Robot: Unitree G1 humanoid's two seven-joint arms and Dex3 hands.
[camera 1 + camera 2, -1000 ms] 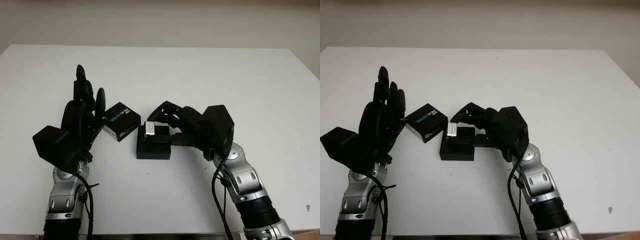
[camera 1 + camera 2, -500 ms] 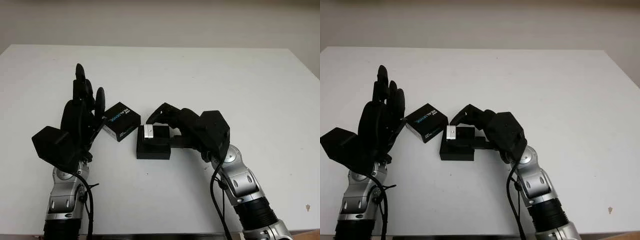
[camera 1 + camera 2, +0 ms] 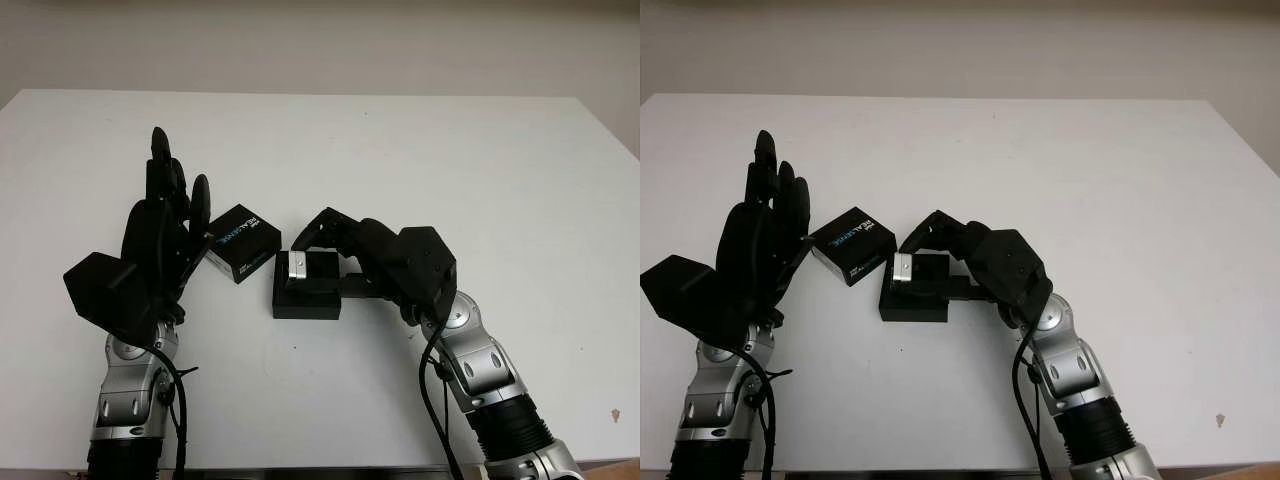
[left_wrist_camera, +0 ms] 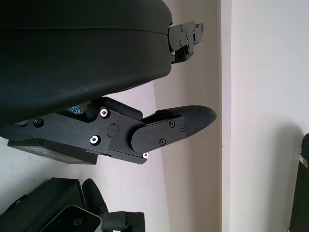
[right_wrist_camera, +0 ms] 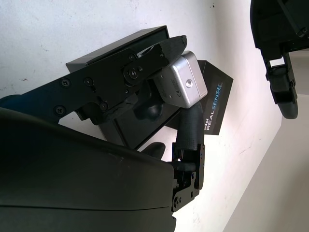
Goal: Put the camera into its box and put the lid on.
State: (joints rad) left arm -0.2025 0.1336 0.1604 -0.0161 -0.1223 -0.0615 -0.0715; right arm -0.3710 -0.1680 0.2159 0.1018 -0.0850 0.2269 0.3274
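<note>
**Camera held over its open box**

On the white table we take the open black rectangular box as our landmark. Well to the left of it we see the robot's black three-fingered left hand, raised with its fingers straight and spread, holding nothing.

Between that hand and the box lies the black cardboard lid with white and blue lettering. It sits on the table turned at an angle, just beside the box's upper left corner, and its left corner is close to the left hand's fingers; we cannot tell whether they touch.

Over the box's upper left part we see the small silver metal camera, pinched between the fingers of the black right hand. In the right wrist view the camera sits above the box's dark hollow. We cannot tell whether it touches the box.

The right hand reaches in from the right of the box, its forearm running down to the lower right.
</note>
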